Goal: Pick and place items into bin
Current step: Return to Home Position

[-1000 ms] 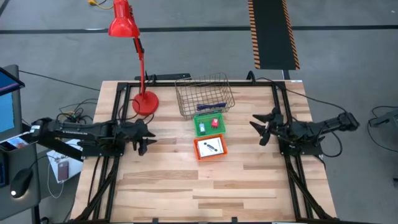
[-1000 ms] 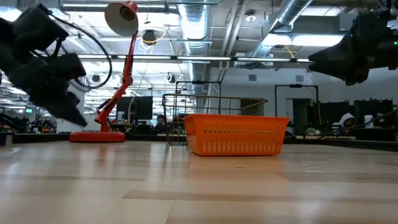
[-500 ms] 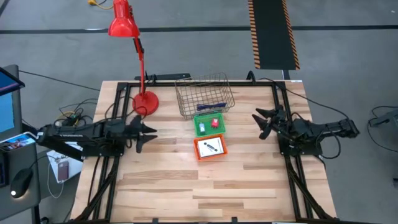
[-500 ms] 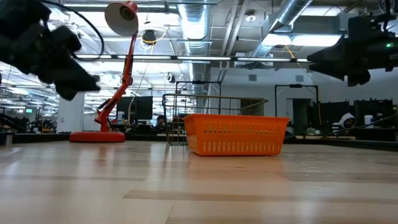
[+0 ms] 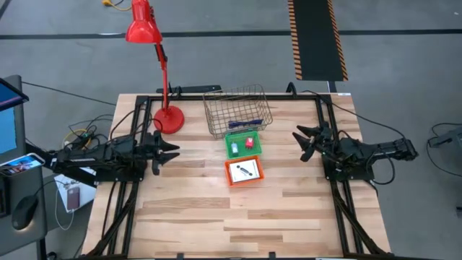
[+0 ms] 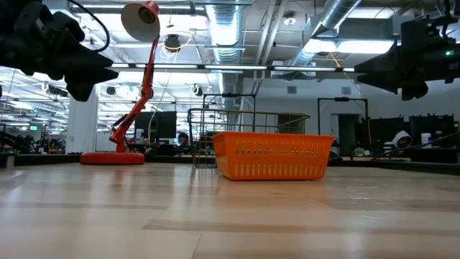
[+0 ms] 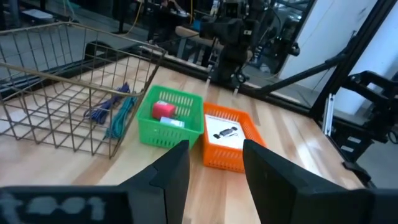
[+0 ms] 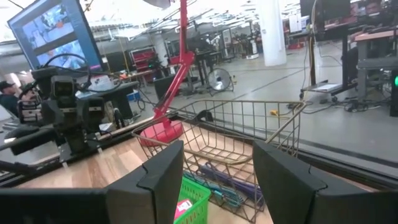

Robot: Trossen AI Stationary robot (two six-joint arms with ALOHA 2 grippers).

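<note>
Left tool [image 5: 172, 150] spread, above the table [image 5: 188, 217]. To its right: wire basket [image 5: 213, 115] with blue cables [image 5: 249, 123], green basket [image 5: 228, 144] with red block [image 5: 250, 142], orange basket [image 5: 229, 173] with white card [image 5: 244, 171]. Right tool [image 5: 299, 144] spread, just right of them.

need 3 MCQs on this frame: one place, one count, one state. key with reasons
1. The green basket sits:
A. between the wire basket and the orange basket
B. inside the wire basket
C. stacked on the orange basket

2. Baskets on the table:
A. two
B. three
C. five

3. The left tool and the right tool are:
A. shut on cables
B. down inside the wire basket
C. open and empty

Key:
1 A, the high view shows the three in one row, green in the middle.
2 B, wire, green and orange.
3 C, each wrist view shows a gap between its fingers with nothing in it.
</note>
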